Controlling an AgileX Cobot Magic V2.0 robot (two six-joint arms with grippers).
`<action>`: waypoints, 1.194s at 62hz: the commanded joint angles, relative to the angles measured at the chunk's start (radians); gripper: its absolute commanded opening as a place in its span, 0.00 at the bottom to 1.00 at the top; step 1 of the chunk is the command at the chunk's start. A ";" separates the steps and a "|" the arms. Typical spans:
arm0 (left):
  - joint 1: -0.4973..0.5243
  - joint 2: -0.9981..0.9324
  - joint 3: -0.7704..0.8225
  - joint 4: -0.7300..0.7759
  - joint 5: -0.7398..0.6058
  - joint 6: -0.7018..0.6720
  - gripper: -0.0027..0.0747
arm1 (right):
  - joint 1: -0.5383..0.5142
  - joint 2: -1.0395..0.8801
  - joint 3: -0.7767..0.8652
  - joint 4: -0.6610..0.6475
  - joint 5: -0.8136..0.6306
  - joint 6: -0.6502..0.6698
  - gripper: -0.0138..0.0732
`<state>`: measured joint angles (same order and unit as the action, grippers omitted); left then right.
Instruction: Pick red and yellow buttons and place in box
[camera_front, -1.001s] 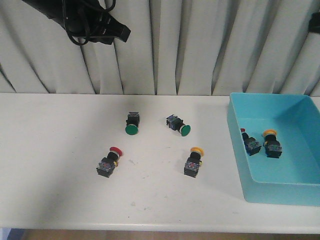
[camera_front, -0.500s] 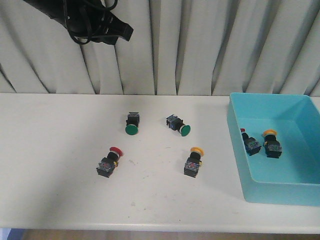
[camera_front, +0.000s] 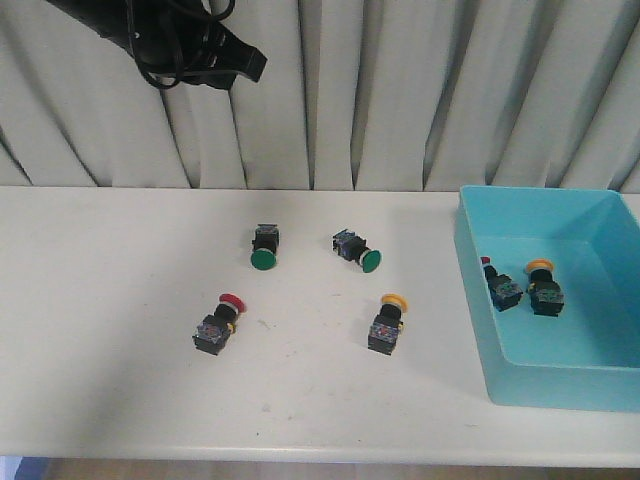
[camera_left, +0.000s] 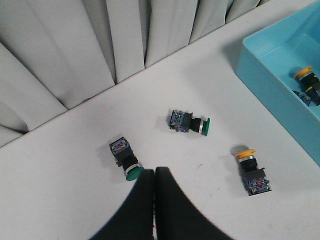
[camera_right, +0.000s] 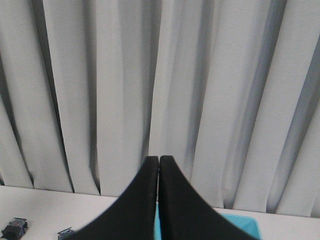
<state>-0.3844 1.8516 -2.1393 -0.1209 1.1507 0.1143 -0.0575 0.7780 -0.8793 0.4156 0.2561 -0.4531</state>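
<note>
Now | both claws closed, empty: left gripper (camera_left: 154, 172), right gripper (camera_right: 158, 160) | red button (camera_front: 219, 324) at table's 8 o'clock, yellow button (camera_front: 386, 323) centre, box (camera_front: 474, 285) at 3 | open your fingers wide, descend straight over the body.

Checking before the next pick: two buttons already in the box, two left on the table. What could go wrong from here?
1. Green buttons lie close behind the red button and yellow button, so a wrong pick is possible.
2. Both targets lie on their sides; round caps may roll.
3. A drop into the box could hit the two buttons inside.
</note>
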 joint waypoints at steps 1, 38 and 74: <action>-0.001 -0.052 -0.025 -0.015 -0.051 -0.010 0.03 | 0.001 -0.006 -0.029 0.011 -0.075 -0.002 0.15; 0.043 -0.319 0.247 0.155 -0.209 -0.048 0.03 | 0.001 -0.006 -0.029 0.011 -0.075 -0.002 0.15; 0.266 -1.467 1.885 0.141 -1.151 -0.095 0.03 | 0.001 -0.006 -0.029 0.011 -0.074 -0.002 0.15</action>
<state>-0.1359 0.4736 -0.3664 0.0336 0.1274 0.0355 -0.0575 0.7780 -0.8793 0.4191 0.2530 -0.4531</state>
